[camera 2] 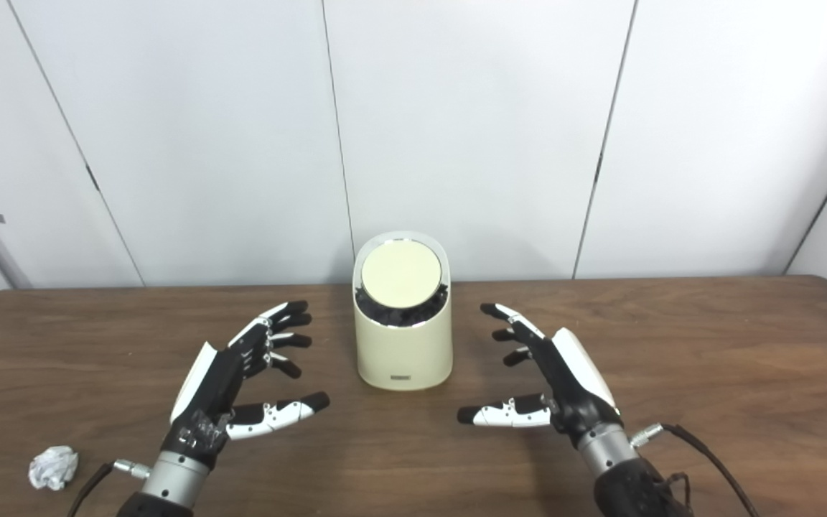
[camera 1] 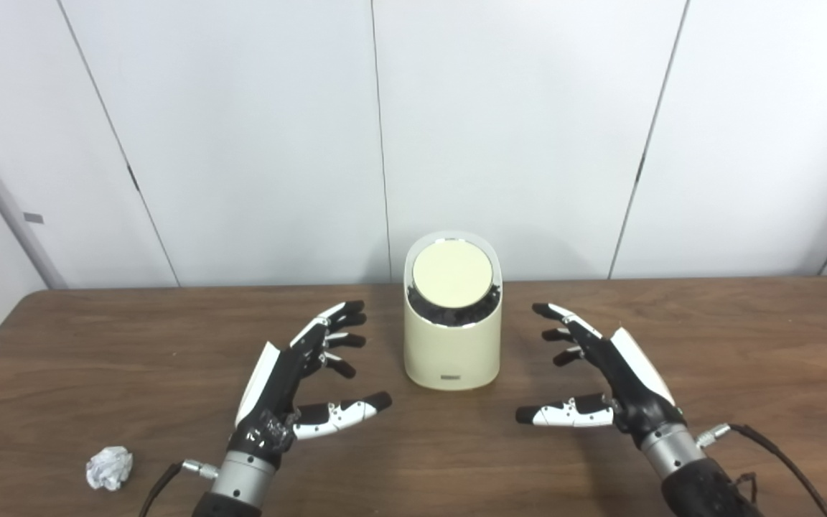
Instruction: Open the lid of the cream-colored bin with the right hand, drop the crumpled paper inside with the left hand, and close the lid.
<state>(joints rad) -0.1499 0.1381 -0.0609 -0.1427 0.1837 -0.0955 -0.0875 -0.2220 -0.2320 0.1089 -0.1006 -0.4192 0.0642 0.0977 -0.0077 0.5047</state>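
Left eye view: the cream-colored bin (camera 1: 452,337) sits mid-table, its round lid (camera 1: 452,272) tilted. Left hand (camera 1: 291,380) and right hand (camera 1: 611,377) flank it, fingers spread wide, holding nothing. The crumpled paper (camera 1: 109,467) lies at the near left of the table (camera 1: 97,359).

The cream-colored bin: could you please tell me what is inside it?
A dark liner shows below the tilted round lid of the cream-colored bin. The lid and walls hide the rest.
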